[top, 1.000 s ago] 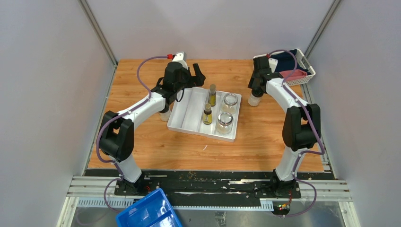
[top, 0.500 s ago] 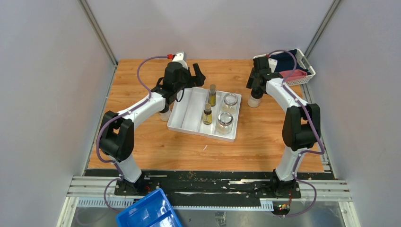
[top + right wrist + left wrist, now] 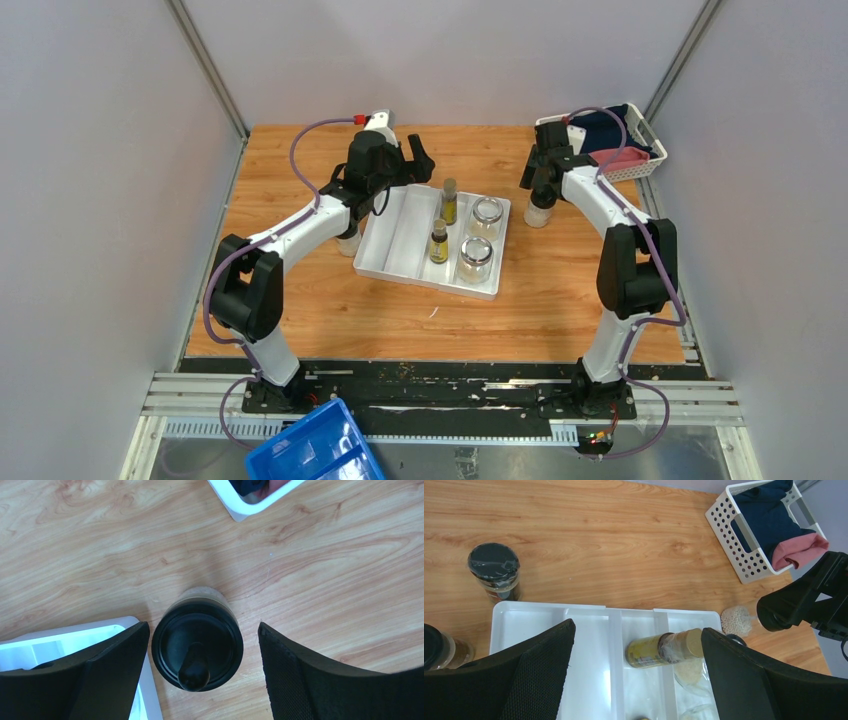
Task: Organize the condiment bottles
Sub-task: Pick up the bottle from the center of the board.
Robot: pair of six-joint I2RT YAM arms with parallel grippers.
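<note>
Right wrist view, frame centre: right gripper (image 3: pixel 202 675) wide open, straddling black-lidded jar (image 3: pixel 197 645), nothing gripped. We'd centre, drop lower, close on its body w/o nudging tray (image 3: pixel 65 632) lower-left.

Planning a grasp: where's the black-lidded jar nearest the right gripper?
Right wrist view: the black-lidded jar stands inside the open right gripper, just right of the white tray.

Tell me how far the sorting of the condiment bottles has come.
Done: two slim bottles and two glass jars stand in the tray. In hand: open right fingers flank a black-lidded jar on the table. Remaining: two more lidded jars beside the tray.
</note>
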